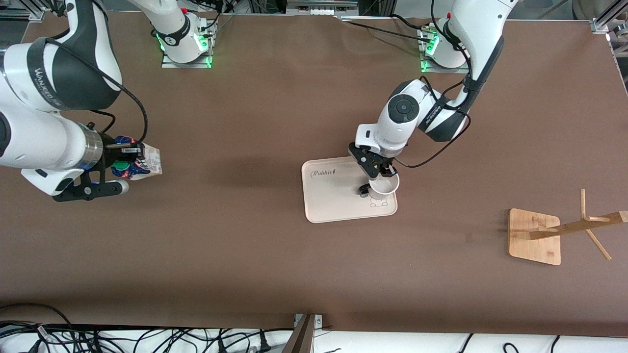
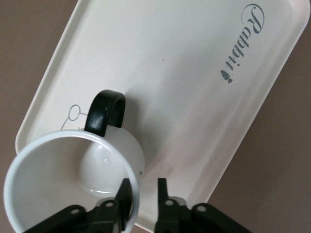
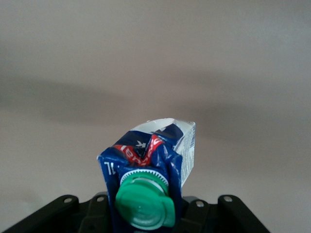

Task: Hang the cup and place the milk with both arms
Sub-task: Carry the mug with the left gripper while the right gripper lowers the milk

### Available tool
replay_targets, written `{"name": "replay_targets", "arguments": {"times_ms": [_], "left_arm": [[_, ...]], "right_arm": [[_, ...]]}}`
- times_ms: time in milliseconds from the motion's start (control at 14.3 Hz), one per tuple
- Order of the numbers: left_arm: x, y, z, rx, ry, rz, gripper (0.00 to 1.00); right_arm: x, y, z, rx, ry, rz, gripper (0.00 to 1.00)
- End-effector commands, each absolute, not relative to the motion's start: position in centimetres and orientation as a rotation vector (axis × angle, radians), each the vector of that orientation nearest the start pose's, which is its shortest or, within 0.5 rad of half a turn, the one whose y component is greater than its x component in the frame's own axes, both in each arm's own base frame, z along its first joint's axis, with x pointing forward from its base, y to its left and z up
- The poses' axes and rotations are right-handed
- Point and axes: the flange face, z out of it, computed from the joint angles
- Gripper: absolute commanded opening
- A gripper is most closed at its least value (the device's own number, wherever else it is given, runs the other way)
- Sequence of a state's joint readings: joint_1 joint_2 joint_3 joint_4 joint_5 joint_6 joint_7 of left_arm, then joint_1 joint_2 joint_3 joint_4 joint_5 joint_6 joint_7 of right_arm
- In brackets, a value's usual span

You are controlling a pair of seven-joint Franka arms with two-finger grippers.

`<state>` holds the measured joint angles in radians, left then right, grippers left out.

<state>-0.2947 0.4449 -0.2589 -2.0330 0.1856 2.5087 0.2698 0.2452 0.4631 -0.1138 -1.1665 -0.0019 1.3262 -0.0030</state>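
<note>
The cup (image 1: pixel 385 185), white with a black handle (image 2: pixel 104 111), stands upright on the cream tray (image 1: pixel 328 196) at the corner toward the left arm's end. My left gripper (image 1: pixel 376 182) comes down on its rim, about a quarter turn from the handle. One finger is inside the cup (image 2: pixel 58 184) and one outside, with the left gripper (image 2: pixel 143 188) closing on the wall. The milk (image 1: pixel 147 162), blue-topped with a green cap, hangs tilted over the table at the right arm's end. My right gripper (image 1: pixel 128 159) is shut on its top. The right wrist view shows the milk (image 3: pixel 163 145) and the right gripper (image 3: pixel 143 216).
A wooden cup rack (image 1: pixel 535 236) with a square base and pegs stands toward the left arm's end of the table, nearer the front camera than the tray. The tray (image 2: pixel 194 87) carries "Rabbit" lettering. Brown tabletop lies between tray and milk.
</note>
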Motion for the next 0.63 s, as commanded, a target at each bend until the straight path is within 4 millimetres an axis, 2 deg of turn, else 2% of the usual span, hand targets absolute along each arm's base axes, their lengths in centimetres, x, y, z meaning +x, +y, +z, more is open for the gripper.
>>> {"name": "replay_targets", "arguments": {"times_ms": [0,140,280,559], "left_arm": [[53.1,-30.4,26.0,-2.794,1.362,-0.14,0.0],[54.9,-28.0,29.9,-2.815,1.248,-0.17,0.0],[56.8,-23.9,35.4,-2.828,1.128,-0.192,0.0],[59.1,-14.9,45.3,-2.865,0.863,-0.17,0.0]], "right_arm": [[64.0,8.5,50.3,-3.174,-0.225,0.56,0.2],[64.1,5.9,48.7,-3.154,-0.239,0.608,0.2],[64.2,3.1,46.9,-3.1,-0.211,0.622,0.2],[64.4,1.6,45.2,-3.084,-0.211,0.608,0.2]]}}
